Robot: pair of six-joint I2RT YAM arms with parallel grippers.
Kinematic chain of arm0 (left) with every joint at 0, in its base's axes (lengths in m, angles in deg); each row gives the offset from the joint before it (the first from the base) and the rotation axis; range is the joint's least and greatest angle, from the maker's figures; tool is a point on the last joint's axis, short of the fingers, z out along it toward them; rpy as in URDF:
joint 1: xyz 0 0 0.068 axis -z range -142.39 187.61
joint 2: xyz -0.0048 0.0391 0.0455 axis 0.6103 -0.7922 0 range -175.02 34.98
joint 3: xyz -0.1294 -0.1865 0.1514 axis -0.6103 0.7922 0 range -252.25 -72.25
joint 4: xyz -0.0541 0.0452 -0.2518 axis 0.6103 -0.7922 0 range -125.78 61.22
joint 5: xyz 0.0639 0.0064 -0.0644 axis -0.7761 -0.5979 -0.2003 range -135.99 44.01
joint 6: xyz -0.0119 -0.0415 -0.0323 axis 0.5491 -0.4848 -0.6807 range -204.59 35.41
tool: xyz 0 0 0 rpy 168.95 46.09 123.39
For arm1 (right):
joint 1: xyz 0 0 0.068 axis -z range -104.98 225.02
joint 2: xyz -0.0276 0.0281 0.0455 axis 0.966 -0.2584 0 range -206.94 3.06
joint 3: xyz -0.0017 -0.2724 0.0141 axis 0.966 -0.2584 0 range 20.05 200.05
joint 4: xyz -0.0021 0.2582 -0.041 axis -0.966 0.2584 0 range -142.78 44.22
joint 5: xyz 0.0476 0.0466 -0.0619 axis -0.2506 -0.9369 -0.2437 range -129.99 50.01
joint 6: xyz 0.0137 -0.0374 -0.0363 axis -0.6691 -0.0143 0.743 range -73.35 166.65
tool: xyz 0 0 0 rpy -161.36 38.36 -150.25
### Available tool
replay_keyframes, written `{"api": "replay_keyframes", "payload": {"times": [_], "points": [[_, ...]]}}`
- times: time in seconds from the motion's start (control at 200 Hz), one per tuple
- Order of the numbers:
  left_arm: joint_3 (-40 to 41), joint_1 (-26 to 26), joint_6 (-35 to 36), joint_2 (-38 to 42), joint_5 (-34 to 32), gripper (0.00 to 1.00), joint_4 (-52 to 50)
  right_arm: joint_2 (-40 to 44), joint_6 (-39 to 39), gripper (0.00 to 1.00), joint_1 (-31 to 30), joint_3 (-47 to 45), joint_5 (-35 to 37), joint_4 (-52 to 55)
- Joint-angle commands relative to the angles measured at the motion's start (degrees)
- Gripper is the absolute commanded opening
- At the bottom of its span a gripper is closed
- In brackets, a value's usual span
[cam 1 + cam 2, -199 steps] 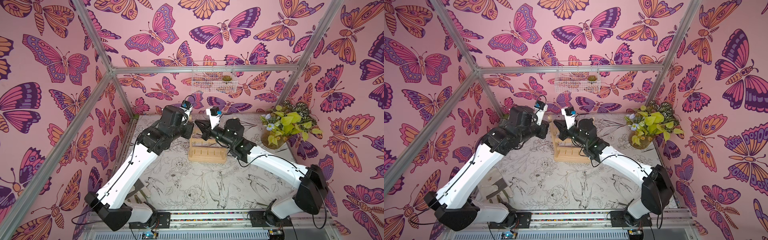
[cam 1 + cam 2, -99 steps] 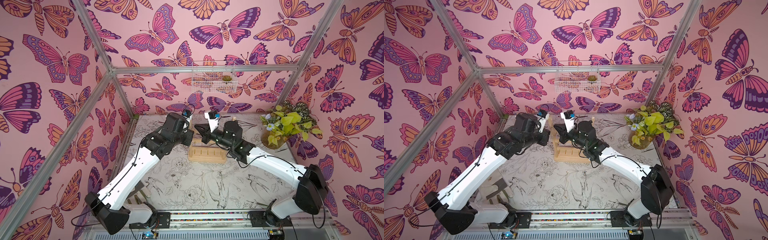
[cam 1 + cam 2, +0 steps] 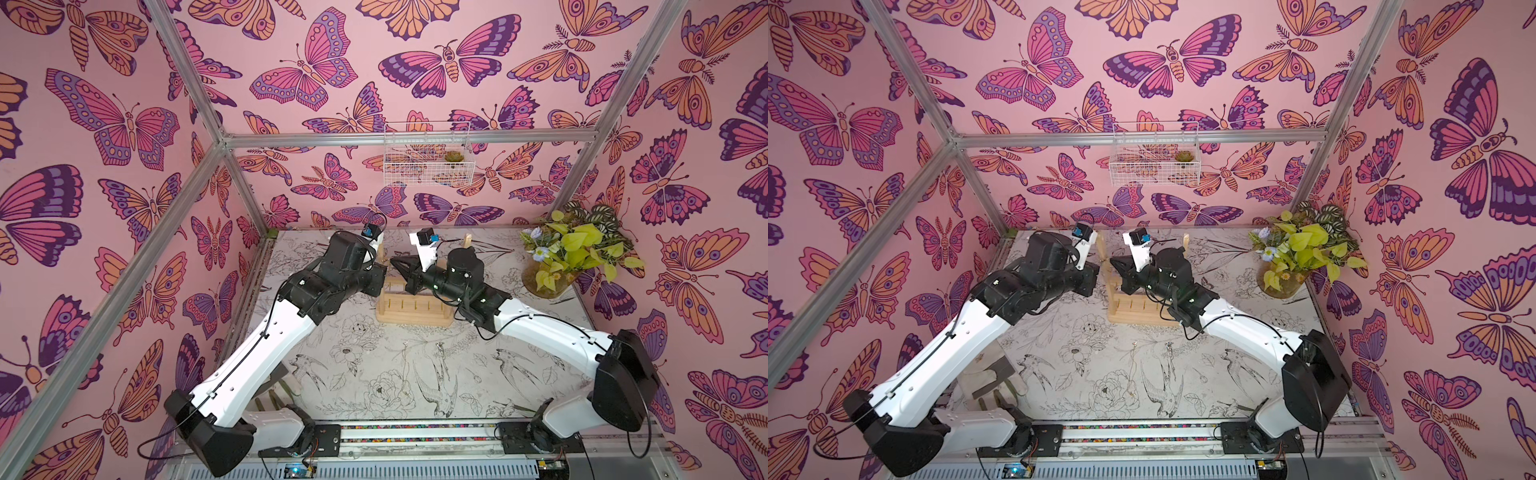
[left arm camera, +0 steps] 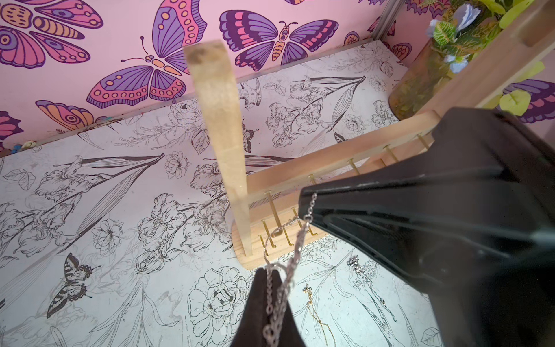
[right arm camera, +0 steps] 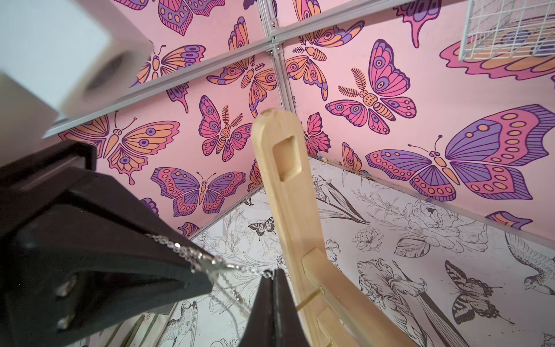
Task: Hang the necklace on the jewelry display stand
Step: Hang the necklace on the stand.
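Both claws pinched tight! The left gripper (image 4: 266, 275) and right gripper (image 5: 274, 276) hover with tips close together, each clamped on the necklace (image 4: 306, 217). That fine chain is strung between the 2 and droops beneath. The jewelry display stand (image 4: 223, 135) rises just beside them, its hooks below the tips.

Past the fingers of the left gripper (image 4: 266, 273) the fine silvery chain necklace (image 4: 298, 245) runs off the wrist view's edge; in both top views it is too thin to find, and arms hide perhaps half the pale wooden ladder-like stand (image 3: 411, 318)
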Motion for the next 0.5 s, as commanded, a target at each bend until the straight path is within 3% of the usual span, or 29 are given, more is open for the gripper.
{"api": "replay_keyframes", "payload": {"times": [0.0, 0.496], "points": [[1.06, -0.34, -1.03, 2.02, 1.01, 0.0, 0.61, 2.43, -0.27, 0.0, 0.06, -0.82, 0.13, 0.9], [5.4, 1.29, -2.98, 1.24, 4.7, 0.0, 0.52, 3.51, 1.97, 0.0, 0.04, -2.89, 0.48, 4.18]]}}
